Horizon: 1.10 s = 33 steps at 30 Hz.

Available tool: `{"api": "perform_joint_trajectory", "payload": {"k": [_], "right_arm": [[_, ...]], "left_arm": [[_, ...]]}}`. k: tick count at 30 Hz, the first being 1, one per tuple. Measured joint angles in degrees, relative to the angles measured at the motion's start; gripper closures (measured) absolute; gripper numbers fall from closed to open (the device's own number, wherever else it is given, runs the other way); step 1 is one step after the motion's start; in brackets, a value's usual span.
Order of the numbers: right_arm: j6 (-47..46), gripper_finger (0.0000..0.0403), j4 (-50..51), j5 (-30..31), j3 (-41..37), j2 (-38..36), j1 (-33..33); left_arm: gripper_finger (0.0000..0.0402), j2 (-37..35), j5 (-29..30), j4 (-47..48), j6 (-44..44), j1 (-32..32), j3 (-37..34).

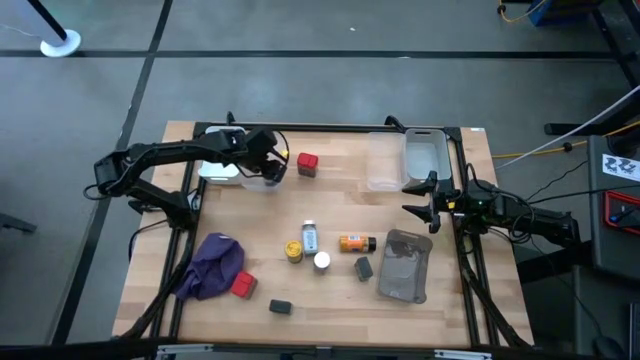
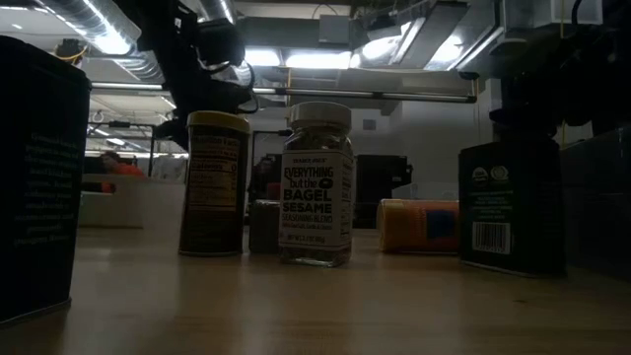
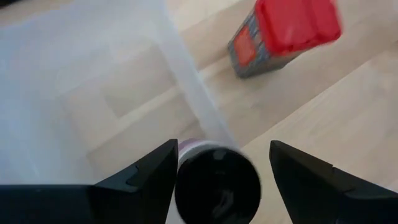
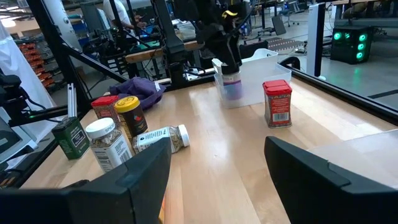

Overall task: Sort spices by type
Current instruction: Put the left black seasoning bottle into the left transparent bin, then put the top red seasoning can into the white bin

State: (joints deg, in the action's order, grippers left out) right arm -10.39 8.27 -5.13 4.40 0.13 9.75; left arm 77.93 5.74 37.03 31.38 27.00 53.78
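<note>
Spices: scattered across the table; 1 dark-capped jar at 11 o'clock, by a clear bin.
Left gripper: fingers part open around that jar's cap beside the bin's wall.
Right gripper: at 3 o'clock, fingers spread, grasping nothing.
Red tin: upright, just beside the left gripper.

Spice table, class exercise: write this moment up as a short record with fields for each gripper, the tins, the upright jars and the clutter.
left gripper: over the clear bin, fingers around a dark-capped jar
right gripper: open, empty, at the table's right edge
red tins: one beside that bin, one by the purple cloth
upright jars: yellow-lidded jar, white-capped jar
lying down: orange bottle
clutter: grey plastic lid
</note>
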Motion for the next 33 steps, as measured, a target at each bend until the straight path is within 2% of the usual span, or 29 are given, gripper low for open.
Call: {"api": "perform_joint_trajectory", "payload": {"k": [9, 17, 19, 22, 29, 33], "right_arm": [[0.00, 0.0143, 0.00, 0.01, 0.00, 0.00, 0.00], [0.00, 0.0143, 0.00, 0.01, 0.00, 0.01, 0.01], [0.00, 0.0143, 0.00, 0.01, 0.00, 0.01, 0.01], [-0.01, 0.0143, -0.09, 0.02, 0.00, -0.01, -0.02], [-0.03, 0.0143, -0.73, 0.53, 0.00, 0.01, -0.02], [-0.02, 0.0143, -0.74, 0.60, 0.00, 0.01, -0.02]], "left_arm": [[0.0164, -0.02, -0.02, -10.71, -5.87, 0.00, 0.00], [0.0164, 0.42, -0.58, -33.91, -26.37, -0.37, 0.00], [0.0164, 1.18, -2.01, -40.35, -31.39, -0.44, 0.01], [0.0164, 2.56, -5.57, -46.56, -34.45, -0.44, 0.31], [0.0164, 8.80, -10.24, -43.03, -38.69, 0.04, 7.49], [0.0164, 13.30, -11.63, -30.21, -43.30, -0.02, 14.14]]}}
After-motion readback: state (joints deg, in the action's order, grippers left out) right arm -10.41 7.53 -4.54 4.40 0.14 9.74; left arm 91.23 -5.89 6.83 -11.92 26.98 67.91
